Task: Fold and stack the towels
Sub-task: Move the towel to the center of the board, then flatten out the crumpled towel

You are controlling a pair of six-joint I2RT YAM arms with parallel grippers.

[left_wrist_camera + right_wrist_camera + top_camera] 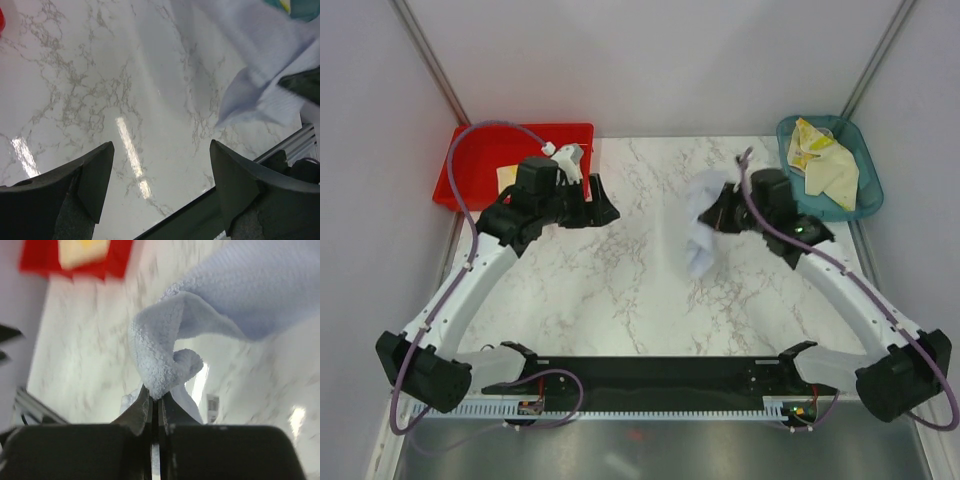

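Here, right of centre, the right hand (155, 401) is pressed together, pinching a pale lavender towel (701, 250) that droops beside it. The left hand (160, 172), spread, hovers upper left, well apart.

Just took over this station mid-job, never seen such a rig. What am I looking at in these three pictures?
Two robot arms are bolted at the near edge of a marble table. One picture looks down on both; the other two come from a camera on each wrist, the dark prongs being that arm's fingers. The left gripper is open and empty above the table. The right gripper is shut on a pale lavender-blue towel, hanging from it. A teal basket at far right holds yellowish towels; a red tray sits far left.
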